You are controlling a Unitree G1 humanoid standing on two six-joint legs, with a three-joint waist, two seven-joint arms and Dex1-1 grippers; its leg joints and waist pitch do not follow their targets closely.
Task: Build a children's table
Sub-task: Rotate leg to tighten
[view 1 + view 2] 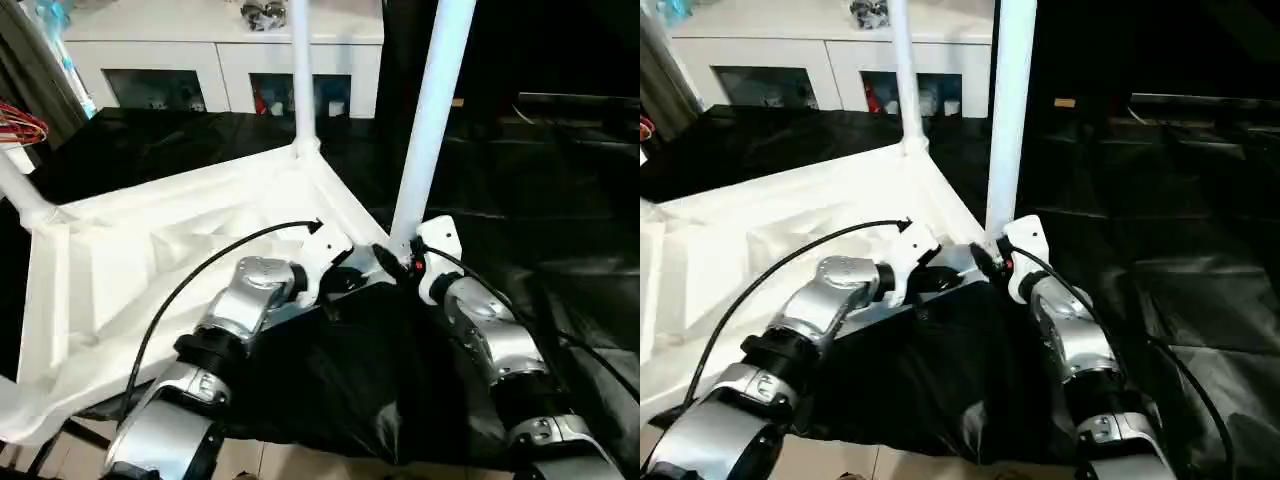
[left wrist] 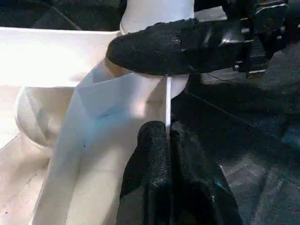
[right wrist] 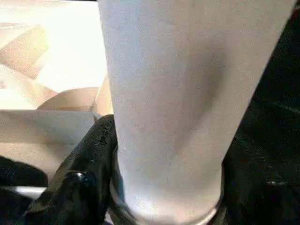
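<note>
The tabletop [image 1: 150,260] lies upside down on a black sheet [image 1: 560,230], filling the left and centre of the left eye frame, its ribbed underside up. Three legs stand in its corner sockets: a thin far leg [image 1: 300,70] at upper centre, a thick near leg [image 1: 432,120] rising right of centre to the top edge, and a third [image 1: 20,190] at the left edge, cut off by the frame.

The right gripper [image 1: 400,258] sits at the foot of the near leg, just right of centre — in the right wrist frame the leg [image 3: 183,103] stands upright between its two black fingers, one finger [image 3: 79,178] pressed against its side low down where it enters the socket. Its jaws are clamped around that leg.

The left gripper [image 1: 335,280] lies just left of it, at the tabletop's near right corner. In the left wrist frame its fingers [image 2: 159,178] are together, pinching the thin upright rim of the tabletop [image 2: 167,101] beside the corner socket; the other gripper's finger [image 2: 159,47] crosses the upper part of that frame against the leg's base.

The two grippers are close, nearly touching, both at the same corner.

A white cabinet [image 1: 220,60] with glass-fronted compartments runs along the top left, beyond the sheet.
</note>
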